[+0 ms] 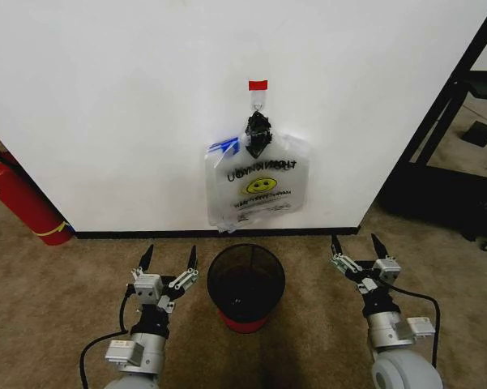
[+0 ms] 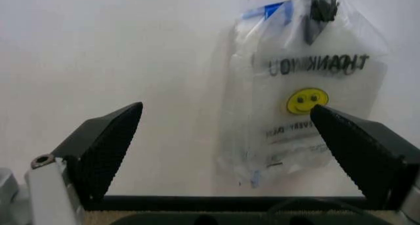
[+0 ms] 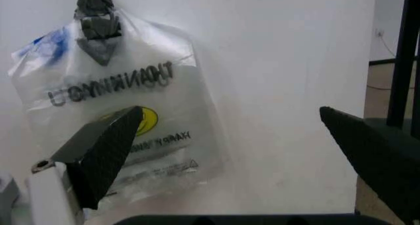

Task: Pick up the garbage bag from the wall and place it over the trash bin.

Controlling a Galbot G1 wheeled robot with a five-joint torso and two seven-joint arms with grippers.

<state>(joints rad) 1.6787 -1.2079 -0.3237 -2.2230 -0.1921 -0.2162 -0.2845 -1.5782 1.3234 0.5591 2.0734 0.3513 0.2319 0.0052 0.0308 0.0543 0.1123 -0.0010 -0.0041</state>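
Plastic film like the garbage bag [image 1: 258,185] is hanging limp from the wall [image 1: 105,97] hook above the trash bin [image 1: 245,285]; being light, crinkly and slippery, it is probably best pinched near its gathered top. Left pincer [image 1: 168,258] and right pincer [image 1: 356,245] are waiting released beside the bin.

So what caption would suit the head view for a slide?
Both open grippers, left gripper and right gripper, flank the trash bin below the garbage bag hanging on the wall.
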